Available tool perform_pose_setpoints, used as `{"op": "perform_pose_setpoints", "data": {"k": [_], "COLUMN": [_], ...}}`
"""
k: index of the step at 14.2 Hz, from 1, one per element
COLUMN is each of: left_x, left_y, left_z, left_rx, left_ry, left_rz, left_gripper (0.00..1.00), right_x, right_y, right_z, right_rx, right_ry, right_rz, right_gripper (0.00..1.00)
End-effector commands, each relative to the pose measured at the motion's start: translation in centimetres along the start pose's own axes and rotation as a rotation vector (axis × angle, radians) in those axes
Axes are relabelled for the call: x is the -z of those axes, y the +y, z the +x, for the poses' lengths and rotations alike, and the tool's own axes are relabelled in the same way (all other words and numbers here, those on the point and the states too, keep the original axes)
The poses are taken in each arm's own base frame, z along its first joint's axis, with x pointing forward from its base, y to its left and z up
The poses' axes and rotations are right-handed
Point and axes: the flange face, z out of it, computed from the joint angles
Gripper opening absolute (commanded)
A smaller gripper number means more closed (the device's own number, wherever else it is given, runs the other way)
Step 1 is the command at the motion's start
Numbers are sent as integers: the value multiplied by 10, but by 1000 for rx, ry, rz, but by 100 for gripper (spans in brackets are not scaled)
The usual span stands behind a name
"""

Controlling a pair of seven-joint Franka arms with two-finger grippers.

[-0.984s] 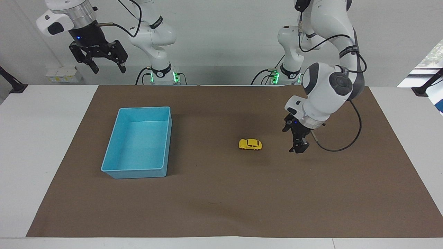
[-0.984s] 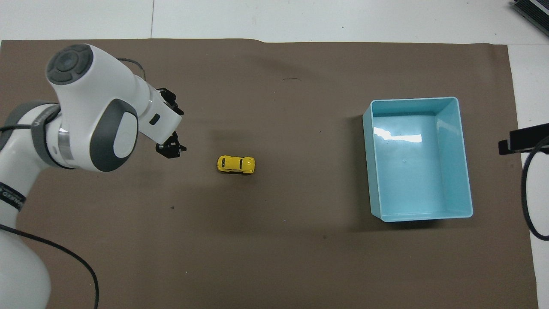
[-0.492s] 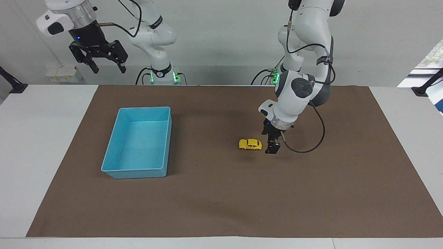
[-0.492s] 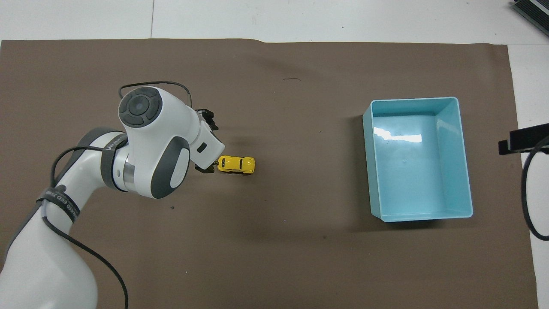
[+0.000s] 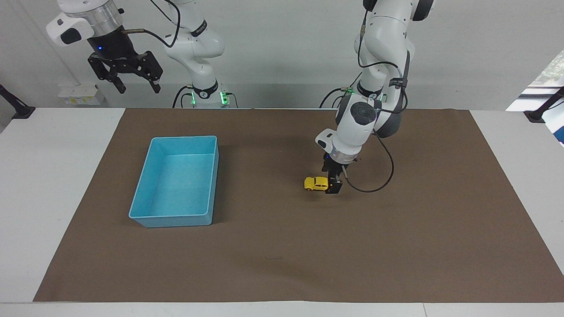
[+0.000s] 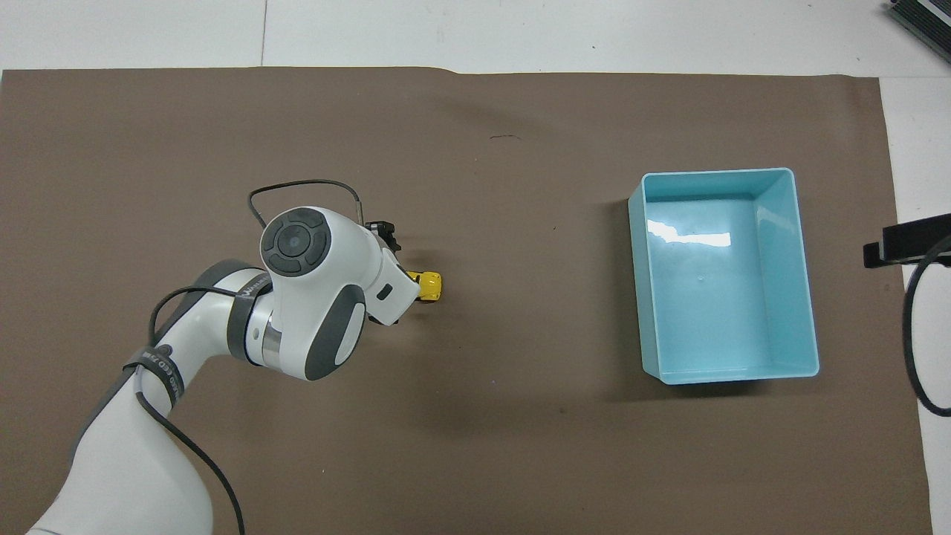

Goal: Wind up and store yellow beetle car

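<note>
Brown matting point(image 5: 273, 246) covers the surface; on it sits the yellow beetle car point(image 5: 314, 183), well apart from the blue tray point(image 5: 211, 176). Left claw point(image 5: 333, 186), spread, straddles its rear, presumably to grip. Right claw point(image 5: 134, 86) waits aloft, spread.

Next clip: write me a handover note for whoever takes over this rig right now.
Left gripper: low at the yellow beetle car's end toward the left arm, jaws open, no grip yet.
Right gripper: raised by its base, open, waiting.
Car: on the brown mat, wheels down.
Light-blue tray: toward the right arm's end, nothing in it.
Done: approach only.
Left: grasp, wind up, store the car in the tray.
</note>
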Motion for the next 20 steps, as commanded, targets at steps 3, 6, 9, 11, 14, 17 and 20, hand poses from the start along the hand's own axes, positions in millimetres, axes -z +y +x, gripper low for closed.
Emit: {"op": "perform_pose_setpoints", "data": {"k": [3,6,9,11,14,17,20], "left_x": [-12,-11,-12,-11,-13,-15,-20], "left_y": [17,17,14,14,15,11,9], "left_z": [11,14,12,12,7,-10,-31], "left_rx": [22,31,-15,-15,-7,7,7], "left_ry": [3,-7,-45,-44,-50,-62,-72], "left_rz": [20,29,46,47,37,25,13], "left_gripper": [97,34,0,0,0,0,0], "right_x": [3,3,3,3,3,3,3], "right_y": [3,3,3,3,4,3,3], "right_z": [-5,-5,-5,-5,-5,-5,-5], "right_rx": [19,19,19,19,19,19,19], "right_ry": [-4,-4,-2,-2,-4,-2,-2], "right_rz": [14,14,14,14,13,14,14], "right_gripper": [100,100,100,100,100,100,100]}}
